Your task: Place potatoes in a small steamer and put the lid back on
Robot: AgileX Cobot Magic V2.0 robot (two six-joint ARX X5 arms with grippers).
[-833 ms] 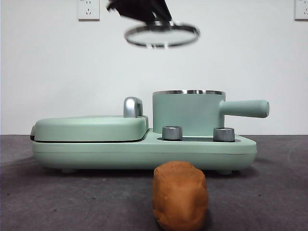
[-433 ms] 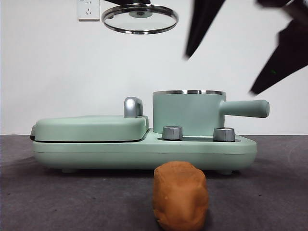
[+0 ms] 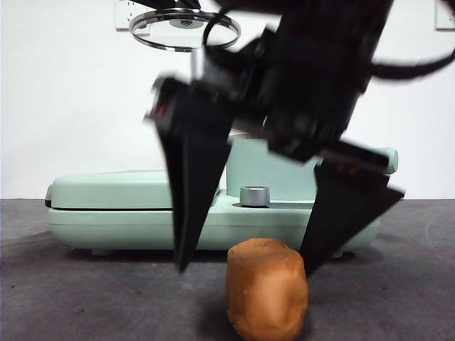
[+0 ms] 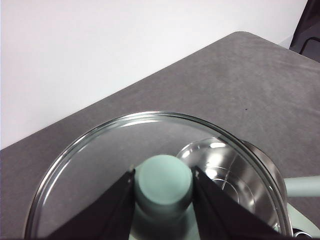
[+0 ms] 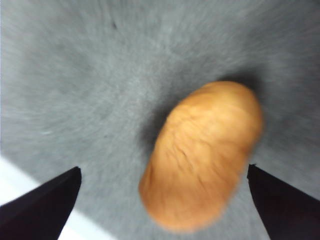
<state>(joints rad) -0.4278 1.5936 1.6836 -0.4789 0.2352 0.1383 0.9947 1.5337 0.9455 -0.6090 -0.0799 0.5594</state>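
The orange-brown potato (image 3: 266, 288) (image 5: 202, 155) lies on the dark table in front of the appliance. My right gripper (image 3: 245, 266) (image 5: 162, 200) is open and hangs over it, one jaw on each side, not touching. The mint-green steamer pot (image 3: 249, 170) stands uncovered behind that arm; its steel inside (image 4: 225, 172) shows in the left wrist view. My left gripper (image 4: 162, 182) is shut on the green knob of the glass lid (image 3: 185, 28) (image 4: 100, 165) and holds it high up, to the left of and above the pot.
The flat green griddle with its closed cover (image 3: 114, 188) sits left of the pot on the same green base (image 3: 114, 227). A steel control knob (image 3: 254, 196) shows on the base. White wall behind.
The right arm has come down from the upper right to straddle the potato. The left gripper has carried the lid a little further left.
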